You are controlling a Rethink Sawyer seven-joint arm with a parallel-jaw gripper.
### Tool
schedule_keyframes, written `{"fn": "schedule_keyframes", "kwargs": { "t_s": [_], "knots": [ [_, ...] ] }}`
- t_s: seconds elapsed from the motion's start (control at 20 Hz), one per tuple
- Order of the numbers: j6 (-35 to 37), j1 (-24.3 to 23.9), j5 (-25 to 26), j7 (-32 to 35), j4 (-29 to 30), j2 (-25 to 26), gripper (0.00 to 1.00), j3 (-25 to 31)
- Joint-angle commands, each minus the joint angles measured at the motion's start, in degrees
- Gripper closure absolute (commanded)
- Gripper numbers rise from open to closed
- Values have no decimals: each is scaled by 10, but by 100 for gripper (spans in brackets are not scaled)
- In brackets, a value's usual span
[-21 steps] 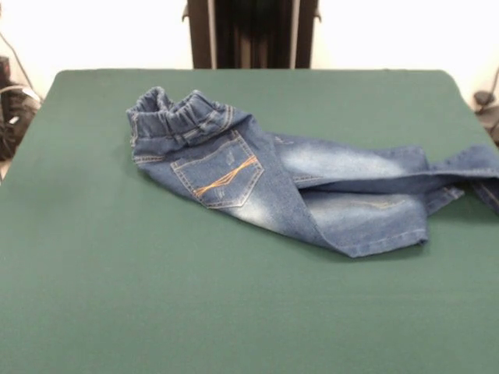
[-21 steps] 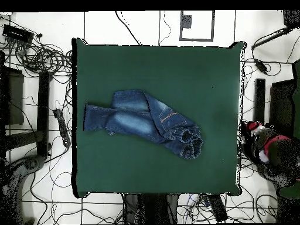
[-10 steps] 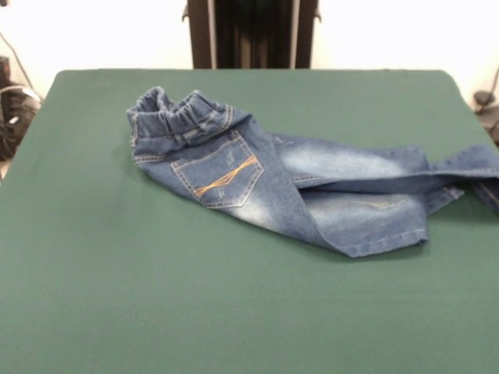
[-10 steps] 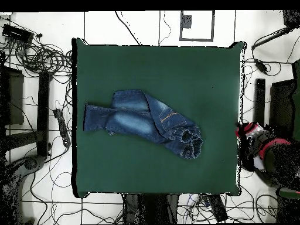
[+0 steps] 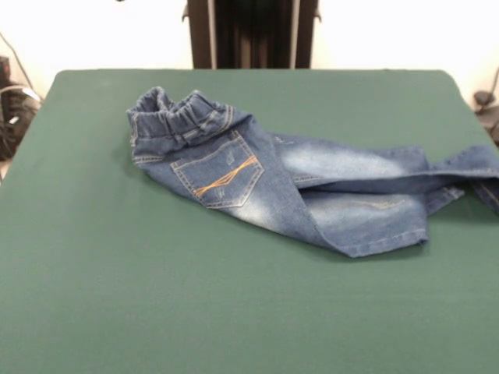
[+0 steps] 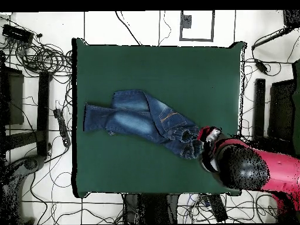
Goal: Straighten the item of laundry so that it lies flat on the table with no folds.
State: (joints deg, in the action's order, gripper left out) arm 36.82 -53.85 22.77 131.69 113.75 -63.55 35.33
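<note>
While the jeans (image 5: pixel 288 183) lie crumpled near the middle of the worktop (image 5: pixel 195 312), the red and black arm (image 6: pixel 246 170) shows only in the overhead view, reaching in over the worktop's edge, its end just beside the bunched waistband (image 5: pixel 178 117). The pincer is hidden under the arm's bulk there and absent from the front view, so I cannot tell whether it is released or clenched. Judging by this, the step in hand is the approach to a first grasp at the waistband. The jeans are folded: one leg crosses under the other, the seat with its orange-stitched pocket (image 5: pixel 220 179) is twisted up, and the leg ends trail from the waistband toward the worktop's side edge, one cuff (image 5: pixel 487 187) lying just short of it. To do it well, I would take one layer of the elastic rim rather than the whole bunch, lift just enough to free the fold, and draw away from the legs so the cloth's own drag on the felt-like green top pulls it straight; a high lift would likely drag the cuff near the edge back into a heap. Around the worktop, the pale floor carries many black cables (image 6: pixel 35 58) and dark stands, well apart from the jeans.
</note>
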Motion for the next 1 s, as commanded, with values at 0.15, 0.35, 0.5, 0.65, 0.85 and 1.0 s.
{"fn": "schedule_keyframes", "kwargs": {
  "t_s": [0.15, 0.35, 0.5, 0.65, 0.85, 1.0],
  "knots": [
    [-33, 99, -48, 162, 83, -16, 0, -90],
    [-54, 152, -51, 183, 72, 2, 0, -133],
    [-83, 186, -58, 193, 65, 28, 0, -164],
    [-105, 217, -71, 198, 64, 44, 0, -191],
    [-136, 248, -95, 198, 61, 71, 0, -218],
    [-166, 277, -107, 204, 52, 98, 0, -242]
  ]
}}
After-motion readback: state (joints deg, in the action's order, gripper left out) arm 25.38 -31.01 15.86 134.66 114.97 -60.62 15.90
